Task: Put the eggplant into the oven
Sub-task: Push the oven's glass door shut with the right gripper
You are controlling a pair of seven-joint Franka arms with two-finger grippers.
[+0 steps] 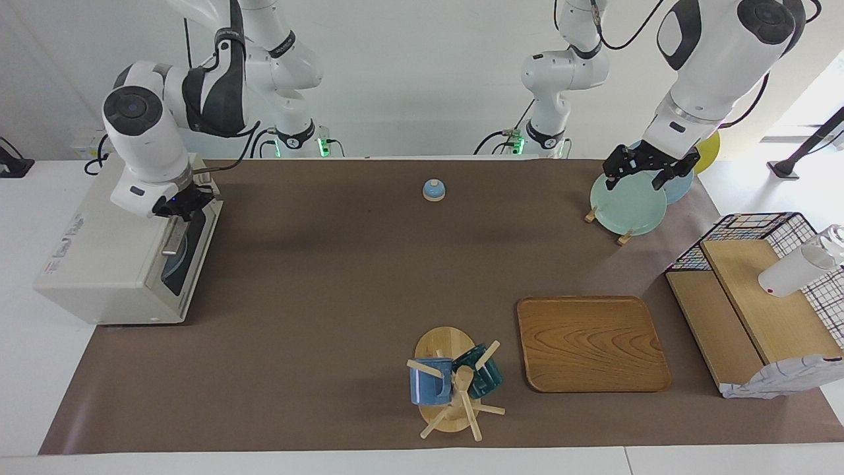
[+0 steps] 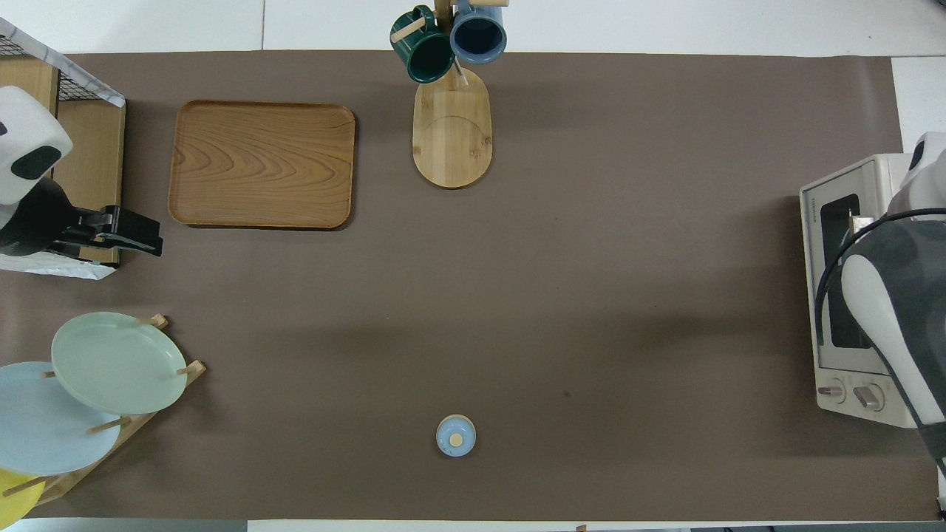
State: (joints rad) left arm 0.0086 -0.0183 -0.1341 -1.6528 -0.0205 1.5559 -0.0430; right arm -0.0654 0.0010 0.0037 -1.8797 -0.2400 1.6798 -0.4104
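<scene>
The cream-white oven (image 1: 99, 264) stands at the right arm's end of the table, its glass door up and closed; its knobs show in the overhead view of the oven (image 2: 842, 388). My right gripper (image 1: 179, 210) sits at the top of the door, shut on nothing, beside the end of the metal bar handle (image 1: 171, 241) that is nearer to the robots. In the overhead view the arm hides that gripper. No eggplant is in view. My left gripper (image 1: 649, 173) hangs open in the air near the plates, holding nothing; it is also in the overhead view (image 2: 157, 238).
Plates stand in a wooden rack (image 1: 623, 239) at the left arm's end, beside a wire shelf (image 1: 758, 297) with a white cup (image 1: 794, 270). A wooden tray (image 1: 590, 343), a mug tree (image 1: 452, 382) and a small blue bell (image 1: 433, 190) are on the brown mat.
</scene>
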